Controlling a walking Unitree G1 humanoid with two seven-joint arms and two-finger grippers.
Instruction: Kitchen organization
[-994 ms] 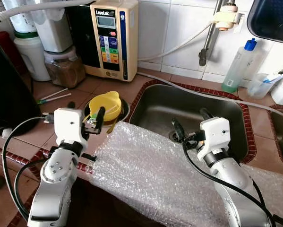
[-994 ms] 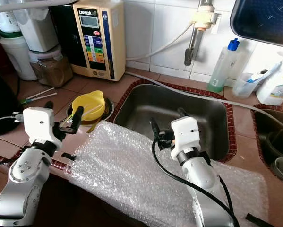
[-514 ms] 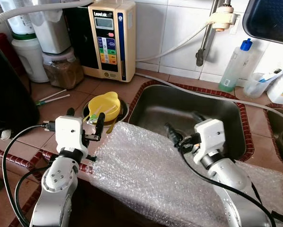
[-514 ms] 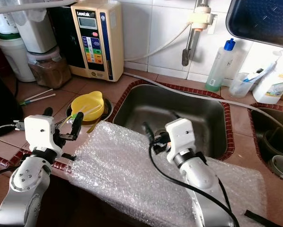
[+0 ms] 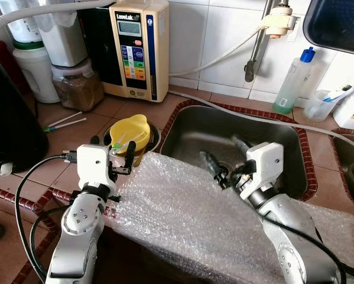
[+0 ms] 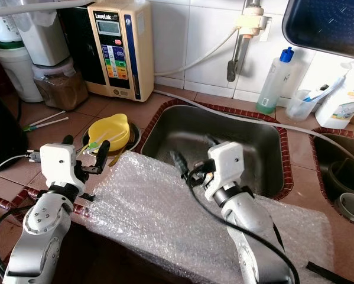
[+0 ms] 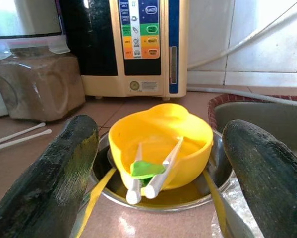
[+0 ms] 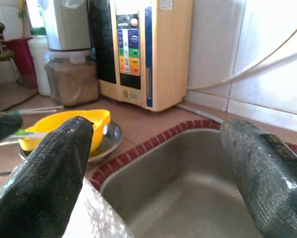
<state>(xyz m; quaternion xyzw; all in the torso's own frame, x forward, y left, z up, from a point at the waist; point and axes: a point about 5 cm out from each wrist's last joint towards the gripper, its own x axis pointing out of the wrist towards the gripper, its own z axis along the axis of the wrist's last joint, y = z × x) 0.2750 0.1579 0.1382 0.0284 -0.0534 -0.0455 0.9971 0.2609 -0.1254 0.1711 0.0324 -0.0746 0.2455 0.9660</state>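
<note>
A yellow bowl [image 5: 132,131] sits on a round metal plate [image 7: 218,166] on the tiled counter, left of the sink [image 5: 224,127]. Two white chopsticks [image 7: 163,166] with a green piece lie in the bowl. My left gripper [image 5: 113,151] is open just in front of the bowl, its fingers [image 7: 64,168] level with the bowl's two sides and not touching it. My right gripper [image 5: 223,151] is open and empty above the sink's near left corner, pointing toward the sink's back left corner. A sheet of bubble wrap [image 5: 188,219] covers the counter's front edge below both arms.
A cream water ionizer [image 5: 135,47], a jar of brown powder [image 5: 76,86] and a white jug stand at the back left. A black appliance [image 5: 8,118] is at the far left. Two white sticks [image 5: 64,120] lie on the tiles. A blue-capped bottle [image 5: 292,83] stands behind the sink.
My right gripper has swung left over the sink's near edge and turned toward the sink's back left corner. The left gripper has edged right, closer to the bowl. The camera shifted slightly.
</note>
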